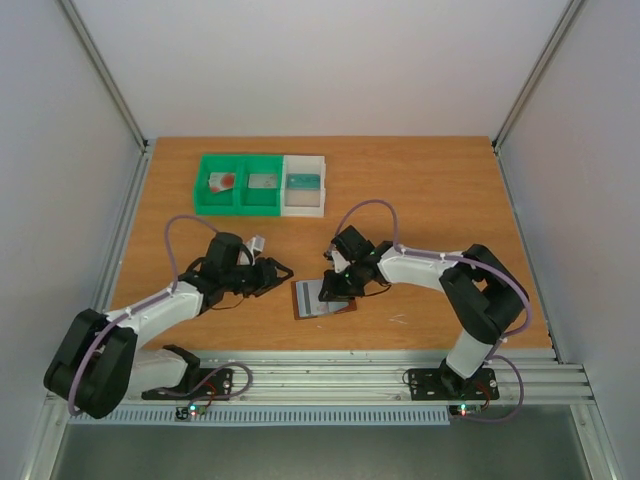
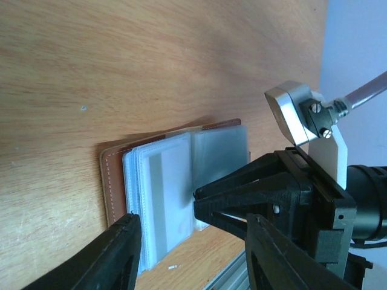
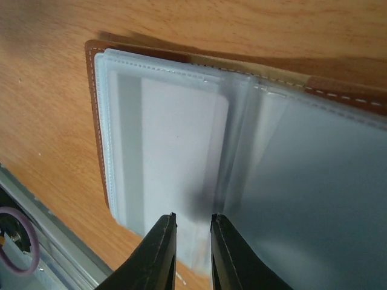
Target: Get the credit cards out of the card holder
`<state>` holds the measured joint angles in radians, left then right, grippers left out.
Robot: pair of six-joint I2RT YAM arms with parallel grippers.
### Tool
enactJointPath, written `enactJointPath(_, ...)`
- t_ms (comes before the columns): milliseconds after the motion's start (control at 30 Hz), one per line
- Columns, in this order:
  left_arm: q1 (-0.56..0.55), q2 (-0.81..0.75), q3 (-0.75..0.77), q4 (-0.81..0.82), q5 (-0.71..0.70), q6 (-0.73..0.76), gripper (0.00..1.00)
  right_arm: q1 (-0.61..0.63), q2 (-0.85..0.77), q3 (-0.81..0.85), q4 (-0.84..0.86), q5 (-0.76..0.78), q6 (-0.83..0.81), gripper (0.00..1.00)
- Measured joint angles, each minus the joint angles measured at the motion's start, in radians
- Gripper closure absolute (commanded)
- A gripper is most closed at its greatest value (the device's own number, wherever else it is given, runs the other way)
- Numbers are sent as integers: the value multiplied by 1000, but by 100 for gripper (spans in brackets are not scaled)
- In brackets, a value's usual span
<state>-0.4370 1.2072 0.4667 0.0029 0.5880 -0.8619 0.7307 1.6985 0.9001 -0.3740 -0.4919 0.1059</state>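
Right wrist: my right tool (image 3: 192, 219) is straddling a pale credit card (image 3: 175, 139) edge to pull it; whether it grips, I cannot tell. My left tool (image 1: 275, 272) is hovering open near the card holder (image 3: 92, 90).

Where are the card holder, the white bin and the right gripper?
card holder (image 3: 92, 109): right wrist view, brown leather edge.
white bin (image 1: 303, 209): top view, near wall.
right gripper (image 3: 192, 219): right wrist view, between its fingertips.

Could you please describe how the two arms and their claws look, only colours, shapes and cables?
Both the left arm and the right arm have white links between bulky black joints. A thin purple-grey cable loops along each. The left claw and right claw are black and two-fingered, tapering to narrow tips. Small green and red lights glow on each black base plate.
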Motion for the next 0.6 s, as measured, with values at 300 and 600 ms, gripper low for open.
enactJointPath(300, -3, 74, -55, 116, 2, -36, 54, 30, 48, 0, 84, -8, 52, 88)
enactJointPath(600, -3, 108, -67, 195, 11, -75, 56, 42, 43, -6, 110, -2, 93, 85)
